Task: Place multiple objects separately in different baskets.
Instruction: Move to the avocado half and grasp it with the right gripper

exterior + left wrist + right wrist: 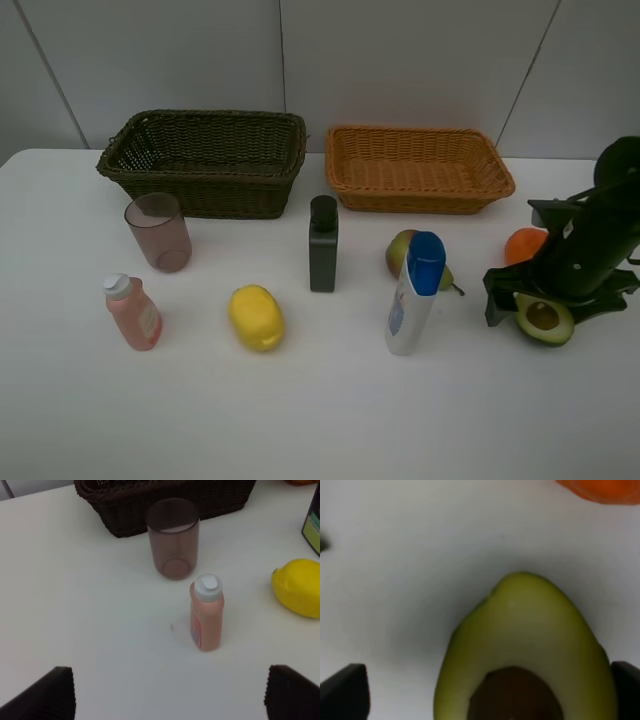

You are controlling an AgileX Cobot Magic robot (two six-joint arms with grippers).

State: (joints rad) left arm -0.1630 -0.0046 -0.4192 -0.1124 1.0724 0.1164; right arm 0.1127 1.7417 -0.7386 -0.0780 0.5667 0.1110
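Avocado half (520, 645) between spread right fingers (345, 690); left fingers (45, 695) spread; eight objects (256, 317) (133, 312) (158, 232) (323, 245) (413, 305) (402, 252) (524, 245) (543, 320), two baskets (205, 160) (418, 168).

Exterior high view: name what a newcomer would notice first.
The black right gripper hangs over the avocado half on the right of the table, its jaws open on either side of the fruit, with the orange just behind. At the back, a dark wicker basket and a light orange basket sit side by side. The white blue-capped bottle stands tall mid-table.
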